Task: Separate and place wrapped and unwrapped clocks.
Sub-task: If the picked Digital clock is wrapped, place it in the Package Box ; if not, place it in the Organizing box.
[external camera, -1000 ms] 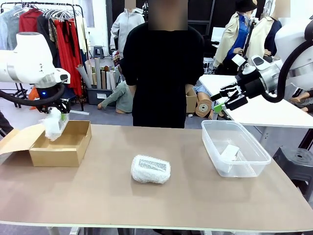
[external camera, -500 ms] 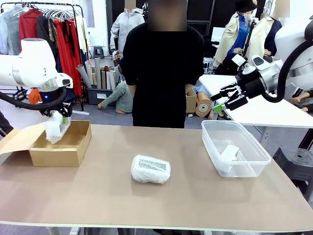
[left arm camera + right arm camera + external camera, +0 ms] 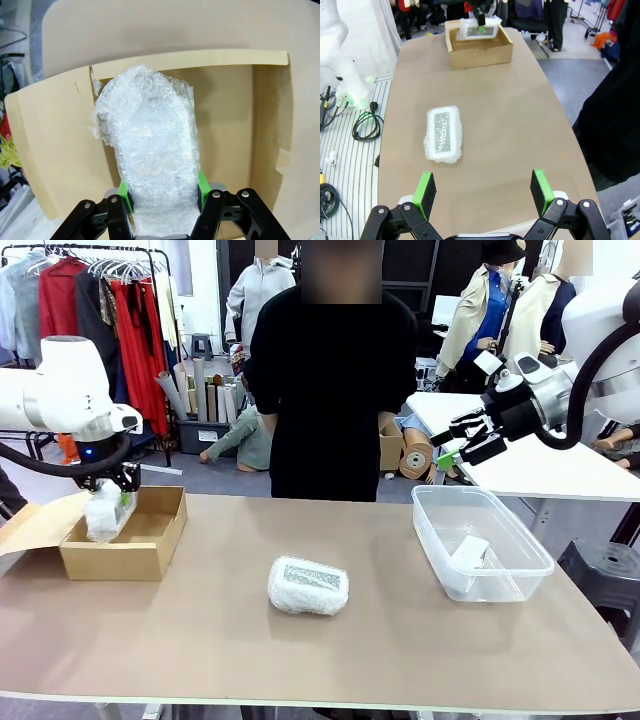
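Observation:
My left gripper (image 3: 112,502) is shut on a bubble-wrapped clock (image 3: 104,512) and holds it low inside the open cardboard box (image 3: 130,558) at the table's left. In the left wrist view the same wrapped clock (image 3: 150,150) sits clamped between the green pads (image 3: 123,192), over the box floor (image 3: 225,115). A second wrapped clock (image 3: 308,586) showing a grey face lies mid-table, also seen as a wrapped clock (image 3: 443,133) in the right wrist view. A bare white clock (image 3: 469,551) rests in the clear plastic bin (image 3: 500,580). My right gripper (image 3: 458,452) hangs open above the bin's far side.
A person in black (image 3: 330,390) stands at the far edge of the table. The box's flap (image 3: 35,523) folds out to the left. Clothes racks and a second white table (image 3: 540,465) stand behind.
My left gripper has lowered the wrapped clock from above the box rim down into the box. The right arm, the middle clock and the bin have not moved.

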`<state>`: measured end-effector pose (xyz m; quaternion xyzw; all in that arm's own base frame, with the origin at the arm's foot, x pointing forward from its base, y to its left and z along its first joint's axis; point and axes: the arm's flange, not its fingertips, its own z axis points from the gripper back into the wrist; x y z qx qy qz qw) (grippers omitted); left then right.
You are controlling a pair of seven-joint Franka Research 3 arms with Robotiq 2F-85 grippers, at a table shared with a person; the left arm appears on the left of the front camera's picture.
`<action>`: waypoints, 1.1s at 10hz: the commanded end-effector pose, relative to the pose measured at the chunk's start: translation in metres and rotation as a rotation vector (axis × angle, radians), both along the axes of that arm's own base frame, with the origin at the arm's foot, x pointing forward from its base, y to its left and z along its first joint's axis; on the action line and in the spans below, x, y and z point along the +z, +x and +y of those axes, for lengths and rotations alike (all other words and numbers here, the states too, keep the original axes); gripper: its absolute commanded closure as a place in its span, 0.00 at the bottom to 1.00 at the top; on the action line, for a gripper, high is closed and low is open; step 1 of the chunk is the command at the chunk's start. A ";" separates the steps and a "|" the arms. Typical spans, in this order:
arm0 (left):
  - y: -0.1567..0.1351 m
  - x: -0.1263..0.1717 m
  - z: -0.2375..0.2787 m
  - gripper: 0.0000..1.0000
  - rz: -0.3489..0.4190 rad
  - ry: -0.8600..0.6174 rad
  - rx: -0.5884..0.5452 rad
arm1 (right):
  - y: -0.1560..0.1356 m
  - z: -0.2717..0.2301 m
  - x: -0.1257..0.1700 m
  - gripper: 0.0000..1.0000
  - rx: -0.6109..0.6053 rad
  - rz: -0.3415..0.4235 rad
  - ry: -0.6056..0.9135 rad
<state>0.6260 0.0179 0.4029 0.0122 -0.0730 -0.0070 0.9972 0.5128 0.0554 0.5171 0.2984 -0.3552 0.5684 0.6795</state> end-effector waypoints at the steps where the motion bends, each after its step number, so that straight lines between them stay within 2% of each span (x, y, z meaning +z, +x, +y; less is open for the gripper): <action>1: 0.000 -0.007 0.003 1.00 -0.010 0.033 0.009 | 0.001 0.003 0.001 0.00 -0.016 -0.006 0.002; 7: 0.002 -0.024 0.007 1.00 0.033 0.051 0.016 | 0.001 0.003 0.001 0.00 -0.016 -0.006 0.002; 8: 0.004 -0.023 0.010 0.96 0.039 0.052 0.017 | 0.001 0.003 0.001 0.00 -0.016 -0.006 0.002; 11: 0.002 -0.022 0.009 0.41 0.044 0.045 0.019 | 0.001 0.003 0.001 0.00 -0.016 -0.006 0.002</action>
